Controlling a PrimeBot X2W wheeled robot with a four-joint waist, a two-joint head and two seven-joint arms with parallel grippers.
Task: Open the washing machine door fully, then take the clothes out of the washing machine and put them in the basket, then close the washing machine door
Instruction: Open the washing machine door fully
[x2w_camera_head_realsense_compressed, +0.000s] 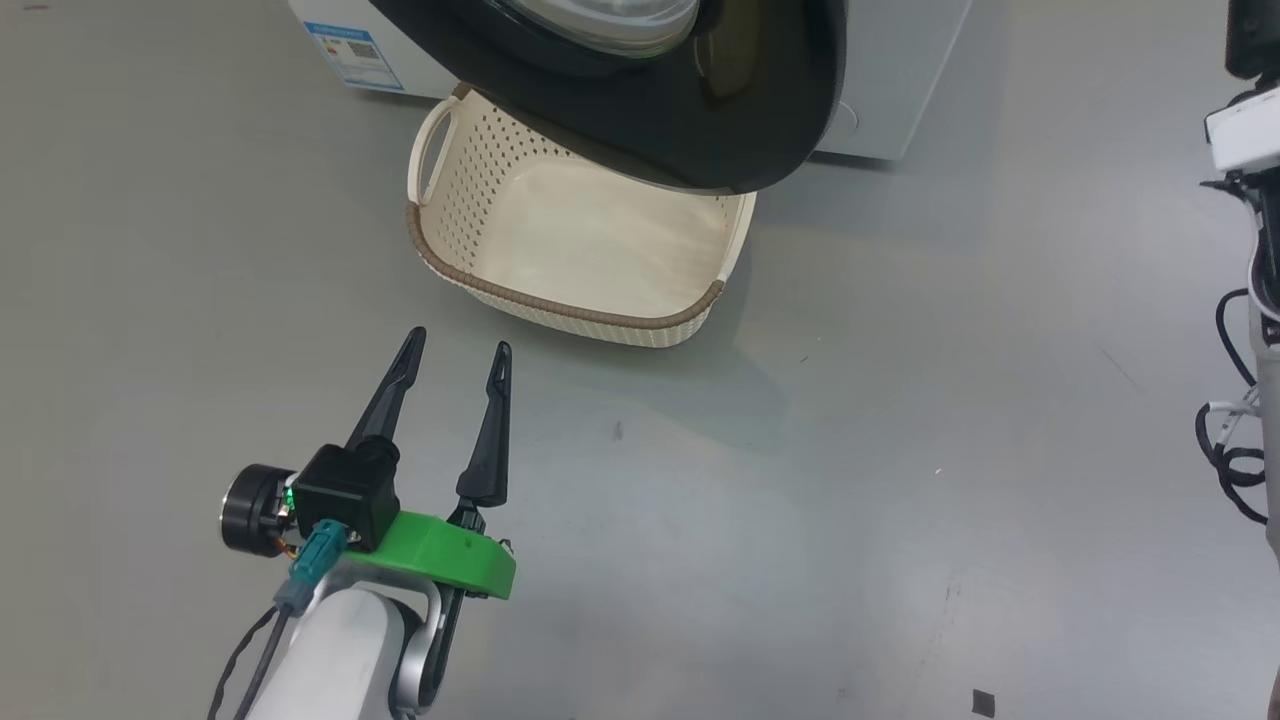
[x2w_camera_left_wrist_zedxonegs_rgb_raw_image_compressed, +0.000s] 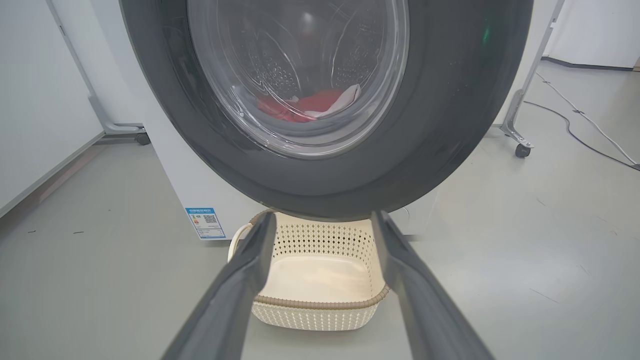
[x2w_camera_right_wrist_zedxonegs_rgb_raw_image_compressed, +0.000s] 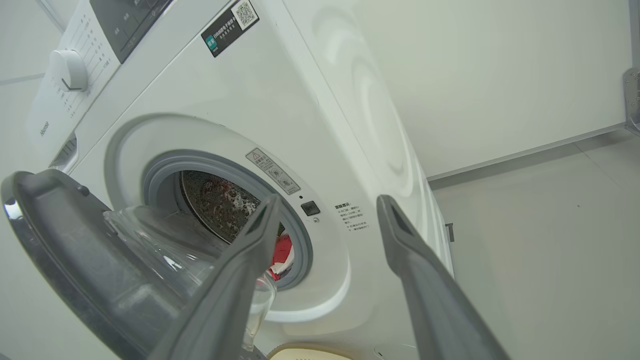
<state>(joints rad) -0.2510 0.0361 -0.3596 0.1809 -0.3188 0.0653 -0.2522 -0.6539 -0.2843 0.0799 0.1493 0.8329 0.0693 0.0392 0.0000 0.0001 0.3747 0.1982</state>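
Head view first. The left gripper (x2w_camera_head_realsense_compressed: 458, 348) comes in from around 7 o'clock, its two dark fingers spread apart with nothing between them, hanging over bare grey floor (x2w_camera_head_realsense_compressed: 850, 480). Just past the fingertips, towards 12 o'clock, is the basket (x2w_camera_head_realsense_compressed: 545, 298), and there's nothing inside it. The washing machine door (x2w_camera_head_realsense_compressed: 720, 120) hangs over the basket's far side at 12, all glossy black rim with a bit of glass bowl at the top edge. Behind it is the white washing machine (x2w_camera_head_realsense_compressed: 900, 80), with its blue sticker (x2w_camera_head_realsense_compressed: 350, 50) at about 11. Some black cables (x2w_camera_head_realsense_compressed: 1235, 450) dangle at the 3 o'clock edge.

In the left wrist view the door takes up the whole top half. Through the glass you can see the clothes (x2w_camera_left_wrist_zedxonegs_rgb_raw_image_compressed: 300, 107) near centre, red with a bit of white, lying low in the perforated drum. The basket is at 6 o'clock, framed between the two spread fingers, which touch nothing. A wheeled frame leg (x2w_camera_left_wrist_zedxonegs_rgb_raw_image_compressed: 520, 145) stands at 3 o'clock.

In the right wrist view the machine looks tilted. The right gripper (x2w_camera_right_wrist_zedxonegs_rgb_raw_image_compressed: 328, 202) has its fingers wide apart too, with nothing in them, pointing at the machine's front. The door is swung out at 8 o'clock, clear of the grey seal ring (x2w_camera_right_wrist_zedxonegs_rgb_raw_image_compressed: 155, 170). The red fabric shows inside the drum opening, just right of the left finger. There's a dial (x2w_camera_right_wrist_zedxonegs_rgb_raw_image_compressed: 67, 70) at 10 o'clock and a sliver of basket rim at 6.
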